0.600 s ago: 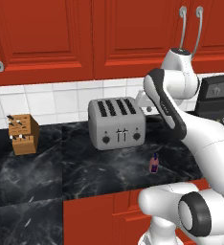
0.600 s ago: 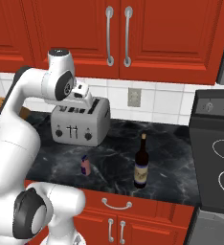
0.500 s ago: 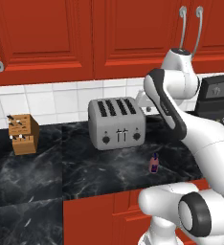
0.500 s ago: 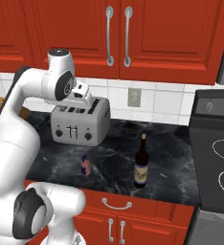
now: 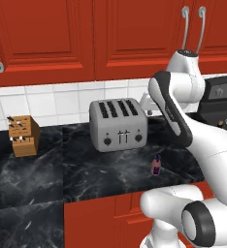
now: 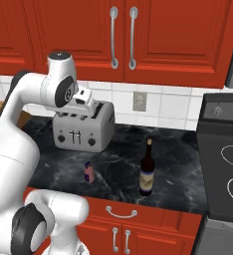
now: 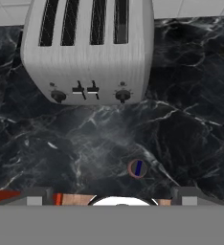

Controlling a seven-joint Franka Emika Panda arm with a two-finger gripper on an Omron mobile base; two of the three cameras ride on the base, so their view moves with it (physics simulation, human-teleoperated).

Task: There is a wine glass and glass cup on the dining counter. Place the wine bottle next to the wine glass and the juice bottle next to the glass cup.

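The juice bottle [image 6: 89, 172], a tiny pink thing with a dark blue cap, stands upright on the black marble worktop [image 6: 173, 154] near its front edge, out in front of the toaster [image 6: 83, 128] and apart from it. In the left base view the same bottle [image 5: 156, 165] sits to the right of the toaster's [image 5: 118, 124] front face, close to the counter edge above the red cabinet fronts [image 5: 101, 218]. The wine bottle [image 6: 147, 171], tall, dark and long-necked with a pale label, stands upright to the right of the juice bottle, with a clear gap between them, and left of the black stove [image 6: 224, 159]. From the hand camera, which looks almost straight down, the juice bottle [image 7: 138, 168] appears as a small pink ring with a blue cap seen from above, nearer than the four-slot toaster [image 7: 87, 50], whose levers and knobs face the camera. The gripper [image 7: 109, 198] hangs high above the worktop, its two dark finger tips set wide apart at the bottom of that view with nothing between them, touching neither bottle. In the right base view the hand [image 6: 83, 97] sits above the top of the toaster. A wooden knife block [image 5: 23, 135] stands well to the left on the worktop, against the white tiled wall [image 5: 52, 101], beneath the red upper cabinets [image 6: 138, 35].
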